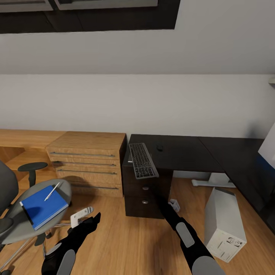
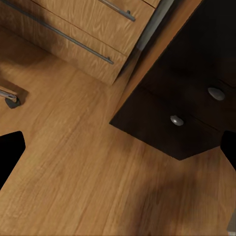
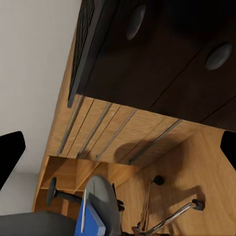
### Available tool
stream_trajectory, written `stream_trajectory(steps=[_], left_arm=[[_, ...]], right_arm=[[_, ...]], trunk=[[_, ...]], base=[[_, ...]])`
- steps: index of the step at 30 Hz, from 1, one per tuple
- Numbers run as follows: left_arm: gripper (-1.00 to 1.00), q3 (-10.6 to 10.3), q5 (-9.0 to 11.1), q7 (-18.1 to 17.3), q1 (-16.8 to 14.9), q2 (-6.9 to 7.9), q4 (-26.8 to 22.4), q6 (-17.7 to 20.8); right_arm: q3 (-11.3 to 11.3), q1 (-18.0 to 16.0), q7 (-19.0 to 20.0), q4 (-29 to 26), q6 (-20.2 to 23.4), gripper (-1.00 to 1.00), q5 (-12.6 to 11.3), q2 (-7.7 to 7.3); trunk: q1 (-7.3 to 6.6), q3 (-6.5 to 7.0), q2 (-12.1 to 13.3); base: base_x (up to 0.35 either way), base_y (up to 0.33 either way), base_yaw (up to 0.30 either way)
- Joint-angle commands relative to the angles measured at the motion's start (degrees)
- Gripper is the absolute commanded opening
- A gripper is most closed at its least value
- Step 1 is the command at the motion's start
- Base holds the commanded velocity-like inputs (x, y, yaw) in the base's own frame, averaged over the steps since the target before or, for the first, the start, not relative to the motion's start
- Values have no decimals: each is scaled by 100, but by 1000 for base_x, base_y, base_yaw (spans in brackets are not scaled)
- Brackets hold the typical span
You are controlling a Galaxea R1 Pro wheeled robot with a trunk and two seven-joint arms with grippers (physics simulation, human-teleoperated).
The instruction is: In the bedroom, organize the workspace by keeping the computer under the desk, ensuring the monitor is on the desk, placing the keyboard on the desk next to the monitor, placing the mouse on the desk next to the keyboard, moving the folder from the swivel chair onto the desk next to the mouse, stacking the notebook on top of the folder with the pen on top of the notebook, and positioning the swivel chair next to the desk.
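Head view: dark brown L-shaped tabletop (image 1: 183,152) against white wall. Grey flat keyboard (image 1: 143,160) lies on its left end, near edge overhanging the front. Small black mouse (image 1: 159,148) on tabletop just right of keyboard's far end, apart from it. Dark drawer unit w/ round knobs (image 1: 144,193) sits under that end. White computer tower (image 1: 223,225) stands on wood floor (image 1: 130,244), under/in front of the tabletop's right wing. White monitor edge (image 1: 268,147) at the frame's right border, mostly cut off. Light-wood chest of drawers w/ metal bar handles (image 1: 88,162) beside tabletop on the left.

Grey swivel chair w/ round seat (image 1: 23,225) at lower left, well apart from tabletop. Blue notebook/folder stack (image 1: 44,206) lies on seat; can't separate the two. Silver pen (image 1: 52,191) rests on top of it.

Left pincer (image 1: 88,219) low over floor near the chair; left wrist view shows dark fingertips (image 2: 11,152) at both frame borders, so spread wide, nothing between. Right pincer (image 1: 173,205) by drawer unit front; right wrist view has fingertips (image 3: 10,155) likewise far apart, nothing held, w/ drawer knobs, chest & chair (image 3: 101,201) ahead.
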Motion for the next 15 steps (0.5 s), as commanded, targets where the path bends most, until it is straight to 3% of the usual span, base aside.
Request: stream_trajectory(steps=[1, 5, 15], left_arm=[[100, -12, 60, 45, -4, 1, -2, 15], [100, -39, 62, 26, -3, 2, 44, 15], [100, -64, 58, 29, -3, 2, 111, 15]], right_arm=[[-33, -4, 22, -1, 56, 100, -69, 6], [-33, -4, 21, -1, 50, 100, -90, 6], [-32, -4, 20, -1, 46, 100, -100, 6]], trunk=[[0, -6, -3], [0, -6, -3], [0, -6, -3]], base=[[0, 0, 0], [60, 0, 0], [172, 0, 0]])
